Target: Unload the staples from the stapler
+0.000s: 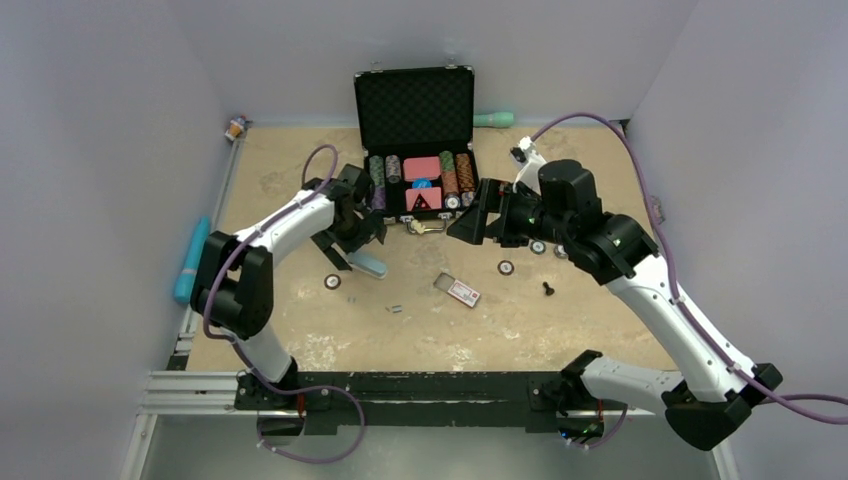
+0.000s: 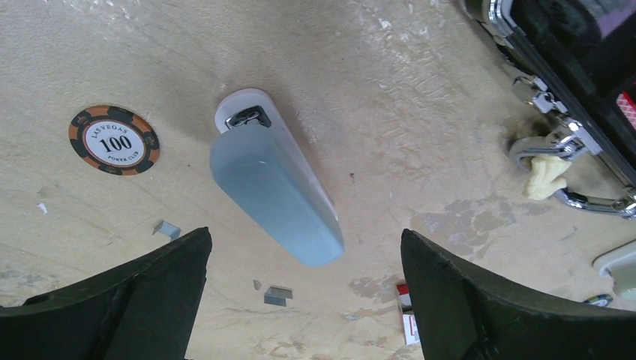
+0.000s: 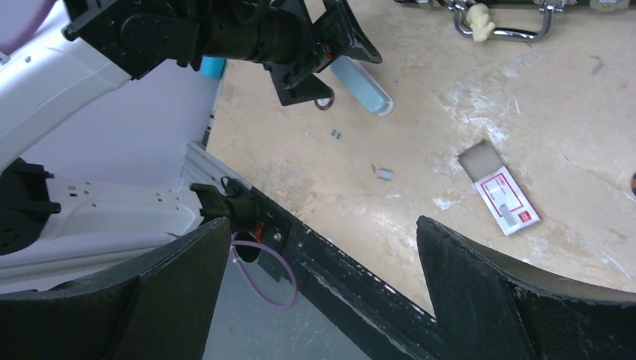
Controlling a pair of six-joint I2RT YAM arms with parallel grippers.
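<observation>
A light blue stapler (image 1: 368, 264) lies shut on the tan table. In the left wrist view the stapler (image 2: 274, 187) points toward the camera, and its near end sits between the fingertips, lower down. My left gripper (image 1: 355, 235) hovers just above it, open and empty, as the left wrist view (image 2: 306, 244) shows. Two tiny silver-grey staples strips (image 2: 278, 295) (image 2: 167, 229) lie loose on the table near the stapler; they also show in the top view (image 1: 395, 308) and the right wrist view (image 3: 385, 173). My right gripper (image 1: 475, 220) is open and empty, raised above the table's middle (image 3: 322, 225).
An open black poker case (image 1: 415, 140) with chips stands at the back centre, its metal handle (image 2: 570, 161) close by. A red-and-white flat box (image 1: 462, 290) lies mid-table. Loose chips (image 1: 332, 281) (image 1: 506, 267) and a small black piece (image 1: 548, 289) lie around. A teal cylinder (image 1: 190, 260) lies off the left edge.
</observation>
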